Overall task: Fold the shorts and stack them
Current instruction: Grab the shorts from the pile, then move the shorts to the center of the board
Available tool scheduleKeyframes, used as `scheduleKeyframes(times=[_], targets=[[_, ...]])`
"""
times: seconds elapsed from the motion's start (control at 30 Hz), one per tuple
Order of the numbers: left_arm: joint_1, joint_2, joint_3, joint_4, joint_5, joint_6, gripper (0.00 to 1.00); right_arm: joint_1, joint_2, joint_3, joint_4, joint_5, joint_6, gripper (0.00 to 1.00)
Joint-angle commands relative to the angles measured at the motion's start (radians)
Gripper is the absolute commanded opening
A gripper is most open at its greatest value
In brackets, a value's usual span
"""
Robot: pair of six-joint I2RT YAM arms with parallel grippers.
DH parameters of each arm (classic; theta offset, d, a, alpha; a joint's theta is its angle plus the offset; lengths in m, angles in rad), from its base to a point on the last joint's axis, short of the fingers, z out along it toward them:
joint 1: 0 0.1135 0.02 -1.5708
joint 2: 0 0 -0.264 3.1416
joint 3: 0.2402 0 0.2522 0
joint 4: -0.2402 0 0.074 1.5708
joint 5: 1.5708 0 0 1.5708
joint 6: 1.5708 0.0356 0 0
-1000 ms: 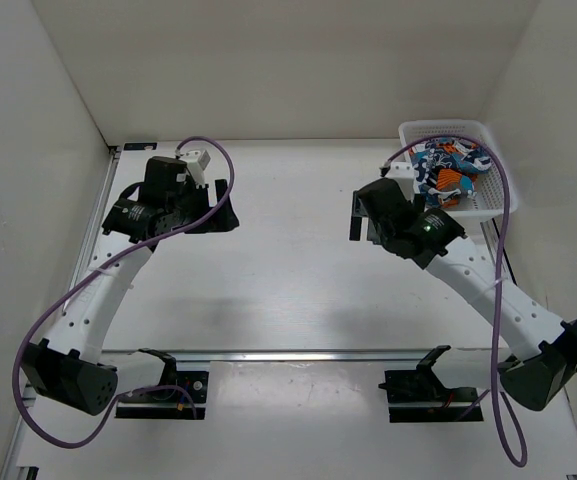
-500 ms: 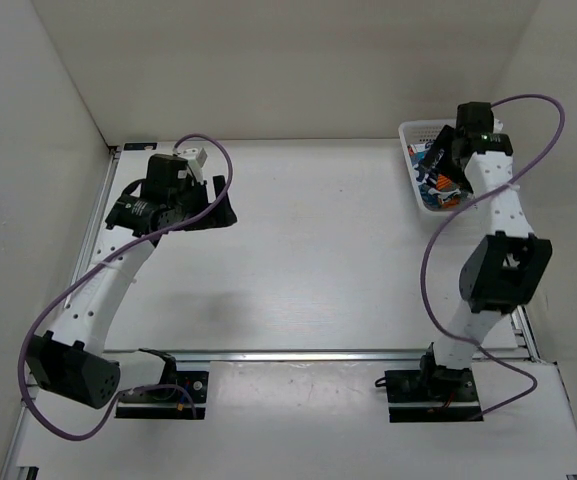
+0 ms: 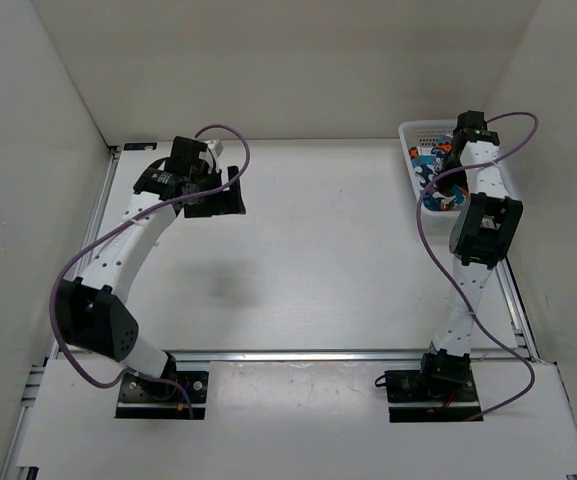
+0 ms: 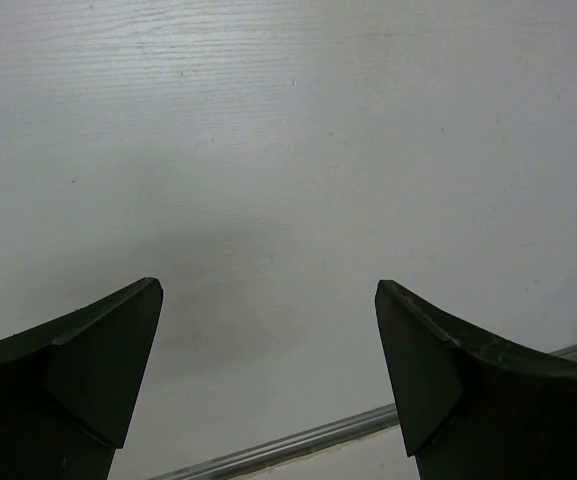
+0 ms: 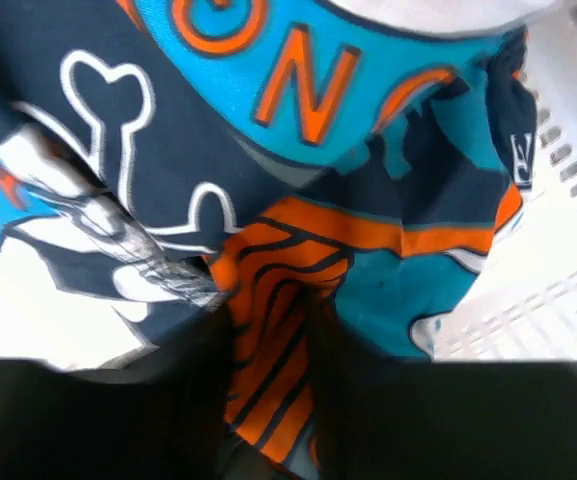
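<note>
Shorts — bunched in basket, axis unclear

Left hand in the open, right hand hemmed in.
Ahead of the left gripper lay bare table; its jaws stood wide apart with nothing between them, and nothing was close by its fingertips. The right gripper was down inside the white mesh basket, where the shorts crowded everything ahead of it and filled the gap between its fingers, with the basket wall close at its side.
</note>
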Motion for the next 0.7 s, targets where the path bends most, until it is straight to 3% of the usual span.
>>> scheduleKeyframes(times=[0.0,0.03,0.13,0.33,0.57,0.67], targets=[[0.013,0.023,0.066,0.011,0.022,0.026,1.00,0.004,-0.071,0.057,0.035,-0.055,-0.015,0.06],[0.014,0.033,0.076,0.011,0.035,0.026,1.00,0.004,-0.091,0.046,0.035,-0.055,-0.015,0.00],[0.014,0.059,0.096,0.011,0.058,0.026,1.00,0.004,-0.212,0.046,0.063,-0.066,-0.025,0.00],[0.023,0.059,0.130,0.011,0.094,0.026,1.00,0.048,-0.446,0.113,0.138,-0.251,-0.077,0.00],[0.125,-0.049,0.172,-0.019,0.078,-0.024,1.00,0.232,-0.657,0.181,0.181,-0.371,-0.126,0.00],[0.194,-0.099,0.196,-0.071,0.055,-0.049,1.00,0.330,-0.711,0.109,0.181,-0.429,-0.117,0.00]])
